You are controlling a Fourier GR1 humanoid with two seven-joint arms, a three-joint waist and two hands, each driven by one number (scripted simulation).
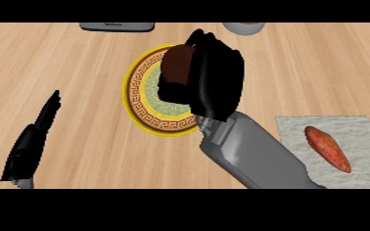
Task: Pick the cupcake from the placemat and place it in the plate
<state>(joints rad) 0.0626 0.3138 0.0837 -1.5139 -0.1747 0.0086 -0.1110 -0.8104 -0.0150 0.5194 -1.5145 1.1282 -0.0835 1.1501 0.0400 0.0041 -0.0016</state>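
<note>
My right hand (213, 78) hovers over the plate (141, 105), a round dish with a yellow rim, brown key-pattern band and green centre. Its fingers and thumb are curled round the cupcake (177, 63), whose brown top shows at the hand's left side; the rest of the cupcake is hidden by the hand. Whether the cupcake touches the plate cannot be seen. The grey placemat (325, 127) lies at the lower right, apart from the hand. My left hand (33, 139) rests open at the lower left edge, fingers pointing up.
An orange-red sweet potato (327, 148) lies on the placemat. A grey flat object (117, 26) sits at the top edge, left of centre. A pale round container (243, 27) shows partly at the top edge, right of the plate. The counter (80, 63) is light wood.
</note>
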